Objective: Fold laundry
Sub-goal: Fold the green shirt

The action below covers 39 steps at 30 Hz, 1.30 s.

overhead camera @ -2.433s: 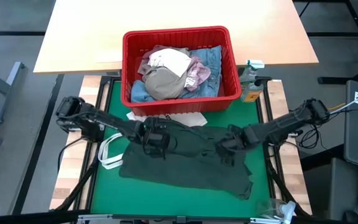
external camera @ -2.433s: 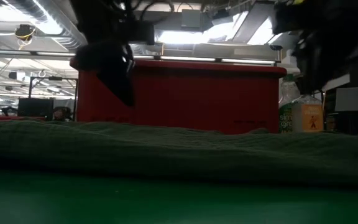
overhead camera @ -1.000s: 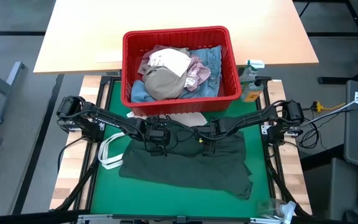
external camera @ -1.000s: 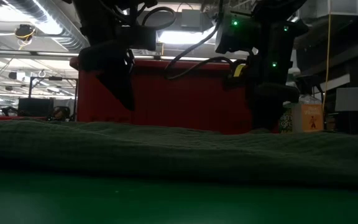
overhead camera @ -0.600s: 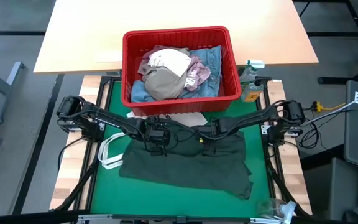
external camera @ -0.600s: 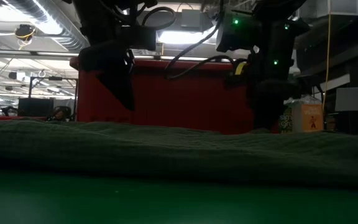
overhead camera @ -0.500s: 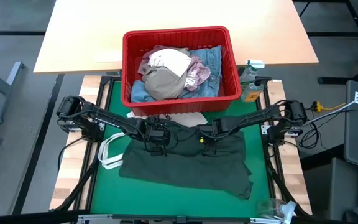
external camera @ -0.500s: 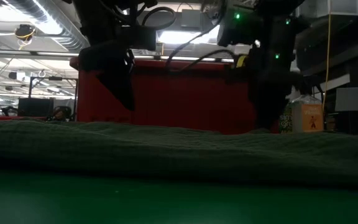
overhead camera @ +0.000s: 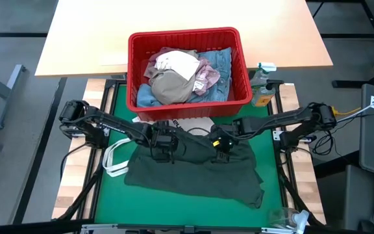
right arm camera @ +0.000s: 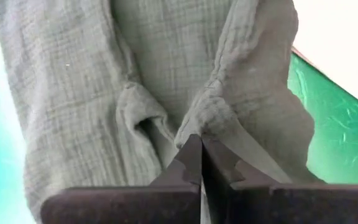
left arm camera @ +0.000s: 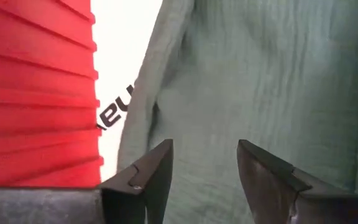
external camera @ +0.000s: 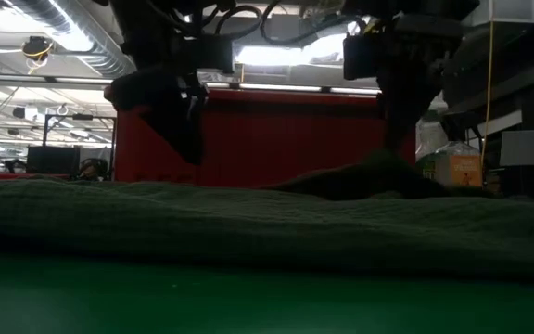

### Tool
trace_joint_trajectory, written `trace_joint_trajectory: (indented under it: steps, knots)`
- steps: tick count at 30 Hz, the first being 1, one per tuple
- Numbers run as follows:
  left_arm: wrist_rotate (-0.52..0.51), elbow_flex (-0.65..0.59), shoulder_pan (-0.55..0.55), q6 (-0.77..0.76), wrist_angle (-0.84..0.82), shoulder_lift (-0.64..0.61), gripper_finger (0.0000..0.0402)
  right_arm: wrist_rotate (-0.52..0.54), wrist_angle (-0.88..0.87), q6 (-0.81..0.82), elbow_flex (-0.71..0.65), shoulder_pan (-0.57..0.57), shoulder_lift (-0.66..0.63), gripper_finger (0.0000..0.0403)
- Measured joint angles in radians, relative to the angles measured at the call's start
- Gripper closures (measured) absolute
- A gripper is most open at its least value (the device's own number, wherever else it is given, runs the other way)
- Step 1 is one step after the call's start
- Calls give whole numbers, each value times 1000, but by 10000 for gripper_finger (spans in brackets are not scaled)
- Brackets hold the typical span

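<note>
The dark green top (overhead camera: 193, 172) lies spread on the green mat (overhead camera: 109, 195), its far edge close to the red basket (overhead camera: 187, 107). My left gripper (left arm camera: 204, 155) hovers open over the top's far left part (overhead camera: 163, 153), beside the white tote bag (left arm camera: 120, 106), with nothing between its fingers. My right gripper (right arm camera: 201, 146) is shut on the top near its far edge (overhead camera: 221, 151). The other laundry, beige, pink, denim and white pieces (overhead camera: 180, 75), sits heaped in the basket. My right gripper pinches a bunched fold of the green top (right arm camera: 207, 121) between its two fingers, near the top's far edge. The fingers come from above, slanting down. The fold is drawn up into a low peak (external camera: 378, 174), while the rest of the top lies on the mat.
The red basket (external camera: 276, 139) stands just beyond both grippers. The tote bag's handles (overhead camera: 115, 159) stick out from under the top at the left. Bottles (overhead camera: 261, 91) stand at the basket's right. Bare mat shows along the near edge.
My right gripper has closed on the cloth, pulling a peak of the green top up from the mat. The rest of the top has stayed flat.
</note>
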Motion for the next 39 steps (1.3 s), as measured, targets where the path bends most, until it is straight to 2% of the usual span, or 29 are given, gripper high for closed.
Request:
trace_joint_trajectory:
  steps: [7, 17, 22, 29, 35, 39]
  knots:
    - [-2, 0, 49, 68, 89, 0, 226, -56, 1, 2, 0, 0, -4, 401]
    - [10, 0, 94, 109, 234, 5, 226, -57, 8, 2, 0, 0, -4, 402]
    - [21, 0, 86, 109, 328, 62, 227, -57, 8, 1, 0, 0, -4, 402]
    - [18, 0, 90, 109, 328, 159, 227, -57, 8, 1, 0, 0, -4, 402]
    - [-98, 0, 91, 77, 327, 199, 227, -57, 8, 1, 0, 0, -4, 403]
    - [-111, 0, 100, 62, 326, 198, 227, -57, 2, 1, 0, 0, -4, 403]
